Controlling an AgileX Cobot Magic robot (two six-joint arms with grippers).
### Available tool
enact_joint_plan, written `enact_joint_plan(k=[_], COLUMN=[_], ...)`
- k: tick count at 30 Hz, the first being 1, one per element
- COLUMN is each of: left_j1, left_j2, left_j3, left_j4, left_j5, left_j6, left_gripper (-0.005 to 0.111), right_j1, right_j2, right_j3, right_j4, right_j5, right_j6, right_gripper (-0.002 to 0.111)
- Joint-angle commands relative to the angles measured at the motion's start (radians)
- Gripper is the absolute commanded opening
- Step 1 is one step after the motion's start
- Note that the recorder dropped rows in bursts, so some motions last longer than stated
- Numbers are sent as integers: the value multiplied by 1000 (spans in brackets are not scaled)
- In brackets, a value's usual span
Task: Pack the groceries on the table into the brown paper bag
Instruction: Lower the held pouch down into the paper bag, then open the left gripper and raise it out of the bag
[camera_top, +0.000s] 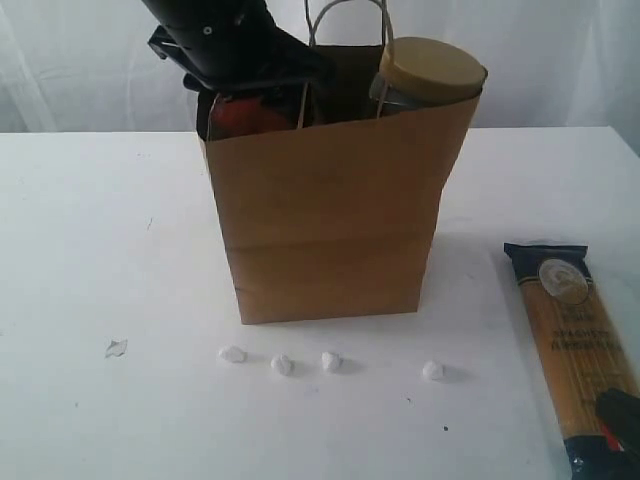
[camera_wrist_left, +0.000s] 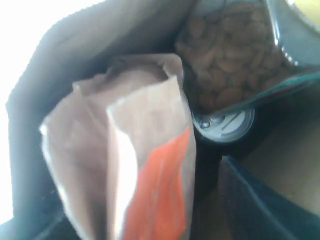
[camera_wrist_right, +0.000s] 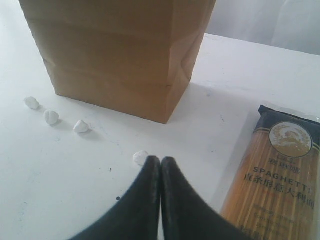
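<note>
The brown paper bag (camera_top: 330, 220) stands upright mid-table. My left gripper (camera_top: 245, 90) reaches into its mouth. Its jaws stand wide apart around the brown pouch with the orange-red panel (camera_wrist_left: 150, 165), with a gap showing on one side; one dark finger (camera_wrist_left: 260, 200) shows beside it. Inside the bag, the tan-lidded clear jar (camera_top: 430, 70) of nuts (camera_wrist_left: 235, 55) sticks out of the top, and a can's metal top with a pull tab shows below it. The long spaghetti packet (camera_top: 578, 345) lies flat at the right. My right gripper (camera_wrist_right: 161, 160) is shut and empty, held well above the table by the packet (camera_wrist_right: 277, 185).
Several small white pebbles (camera_top: 283, 364) lie in a row in front of the bag, one (camera_wrist_right: 140, 158) nearer the packet. A small scrap (camera_top: 116, 348) lies front left. A white curtain hangs behind the table (camera_top: 90, 250).
</note>
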Motion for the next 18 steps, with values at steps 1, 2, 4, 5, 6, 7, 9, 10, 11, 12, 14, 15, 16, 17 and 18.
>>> enact_joint_plan(k=[1,2,4,5,6,7,9,10,11,12,14,15,16,17,18], left_j1=[-9,-9,-9,-6,-6,-6,-6,-6,-6,-6,-6,-6,-6,-6,-6], left_j2=[-16,-16,-16,-16,-16,-18,-18,-18,-18,-18,-20,-20,-23,-27,-28], left_j3=[-1,-1,-1,-1,-1,-1,-1,-1,-1,-1,-1,-1,-1,-1,-1], left_j4=[42,56,84,86,90,93,95,95,95,95,93,93,95,95,95], left_j5=[-12,-12,4,10,16,18,18,13,11,3,-8,-13,-17,-21,-24], left_j6=[-6,-8,-8,-10,-19,-27,-29,-29,-29,-29,-32,-32,-32,-32,-34], left_gripper=[67,67,67,67,67,67,67,67,67,67,67,67,67,67,67], right_j1=[-8,-8,-8,-8,-8,-8,-8,-8,-8,-8,-8,-8,-8,-8,-8], right_j2=[-9,-9,-9,-9,-9,-9,-9,-9,-9,-9,-9,-9,-9,-9,-9], right_j3=[5,5,5,5,5,5,5,5,5,5,5,5,5,5,5], right_j4=[-4,-4,-4,-4,-4,-4,-4,-4,-4,-4,-4,-4,-4,-4,-4], right_j5=[-5,-5,-5,-5,-5,-5,-5,-5,-5,-5,-5,-5,-5,-5,-5], right_j6=[2,2,2,2,2,2,2,2,2,2,2,2,2,2,2], right_gripper=[0,0,0,0,0,0,0,0,0,0,0,0,0,0,0])
